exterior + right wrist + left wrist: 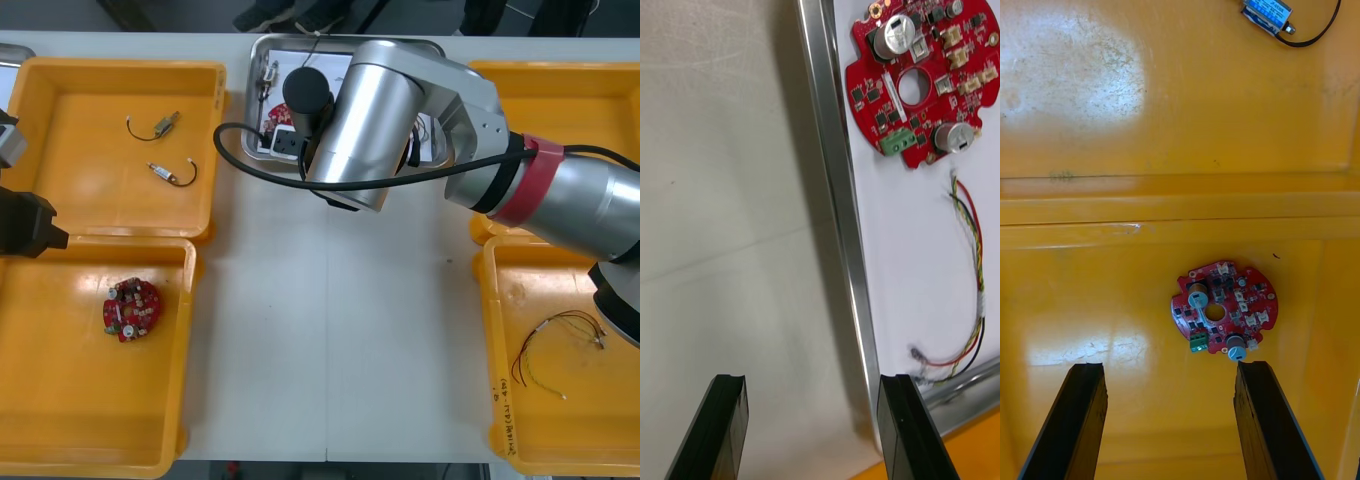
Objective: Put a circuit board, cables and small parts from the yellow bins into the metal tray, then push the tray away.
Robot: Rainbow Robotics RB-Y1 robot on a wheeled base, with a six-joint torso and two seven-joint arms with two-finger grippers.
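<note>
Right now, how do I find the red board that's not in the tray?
Find the yellow bins on the robot's left and take the nearer bin. The round red circuit board lies alone in it; the other board sits in the metal tray.

Desk point(330, 330): plain off-white top, matte, evenly lit, light scuffing. Faint seam point(730, 259) runs across it just ahead of the right gripper point(812, 382). Small dark speck point(671, 182) on the top, farther out from the gripper than the seam. Dark floor point(200, 12) past the desk's far edge, well beyond the gripper.
</note>
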